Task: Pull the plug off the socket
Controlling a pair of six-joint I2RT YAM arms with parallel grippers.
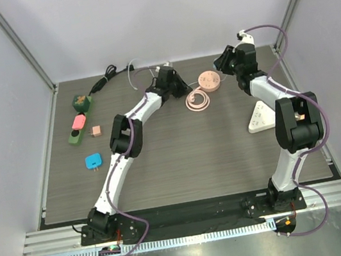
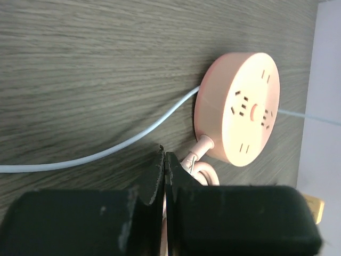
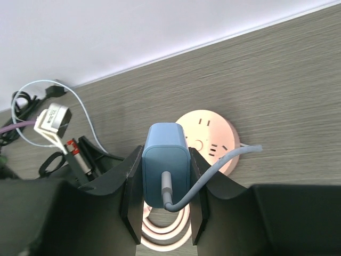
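The round pink socket (image 1: 208,81) lies flat at the back middle of the table, its coiled pink cord (image 1: 197,101) in front of it. My right gripper (image 3: 165,173) is shut on the blue plug (image 3: 165,162) and holds it off and above the socket (image 3: 210,140); the plug's grey cable (image 3: 218,166) hangs to the right. My right gripper (image 1: 221,63) is just right of the socket in the top view. My left gripper (image 2: 164,160) is shut, low at the table just left of the socket (image 2: 240,109), over its cord (image 2: 200,149). It also shows in the top view (image 1: 182,88).
A white cable (image 2: 122,146) runs across the table past the socket. A white triangular power strip (image 1: 261,117) lies at the right. At the left are a green block (image 1: 80,103), a pink and green piece (image 1: 77,126), a beige cube (image 1: 96,131) and a blue adapter (image 1: 93,160). Black cables (image 1: 103,79) lie at the back.
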